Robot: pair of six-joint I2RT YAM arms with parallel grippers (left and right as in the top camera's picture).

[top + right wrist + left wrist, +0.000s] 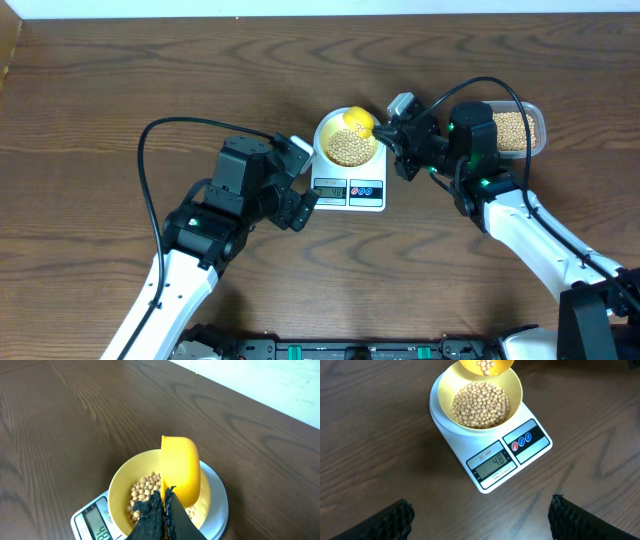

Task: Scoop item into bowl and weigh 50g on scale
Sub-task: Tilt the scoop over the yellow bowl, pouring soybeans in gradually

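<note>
The pale-yellow bowl point(321, 140) sits on the white scale point(368, 192) at mid-table, holding a heap of tan beans point(348, 149). The scale's display point(495, 460) reads 48. My right gripper point(392, 133) is shut on the handle of a yellow scoop point(358, 121), which is tilted over the bowl's far edge with a few beans in it point(487, 365). In the right wrist view the scoop point(182, 467) hangs above the bowl point(117, 491), with the gripper point(165, 496) clamped on it. My left gripper point(481, 515) stands open and empty just short of the scale's display side.
A clear plastic container point(520, 130) of beans stands at the back right, partly hidden behind my right arm. Bare brown wooden table point(120, 80) surrounds the scale. A pale wall borders the far edge.
</note>
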